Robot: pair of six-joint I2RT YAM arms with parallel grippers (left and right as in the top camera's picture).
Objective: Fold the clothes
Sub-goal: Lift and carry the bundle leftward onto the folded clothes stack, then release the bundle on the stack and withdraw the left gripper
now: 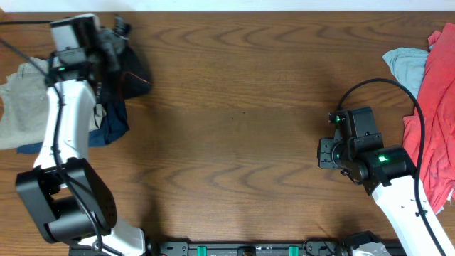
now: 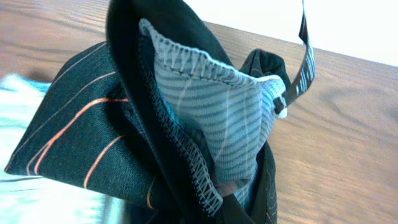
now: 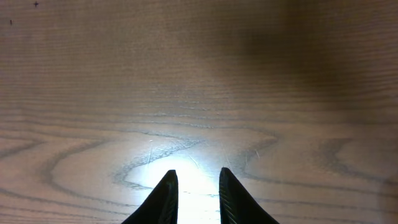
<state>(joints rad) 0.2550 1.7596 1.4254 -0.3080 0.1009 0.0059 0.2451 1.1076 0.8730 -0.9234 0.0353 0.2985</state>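
— Holding what? My left gripper (image 1: 117, 39) grips the black jersey (image 1: 131, 71), bunched at the table's (image 1: 234, 107) far-left corner.
— Advice? Drag it centre, spread flat; my right gripper (image 3: 194, 186) idles, fingers slightly parted.

The left gripper (image 1: 117, 39) is buried in the bunched black jersey (image 1: 131, 71); its fingers appear in no view, but it has the jersey gripped. In the left wrist view the jersey (image 2: 93, 137) fills much of the frame, cut by the lower edge, logos not visible. The right gripper (image 3: 194, 186) shows fingertips only, bases cropped. The red garment (image 1: 437, 121) runs off the right edge overhead; the khaki garment (image 1: 21, 107) off the left. The navy garment (image 1: 106, 128) lies partly under the left arm.
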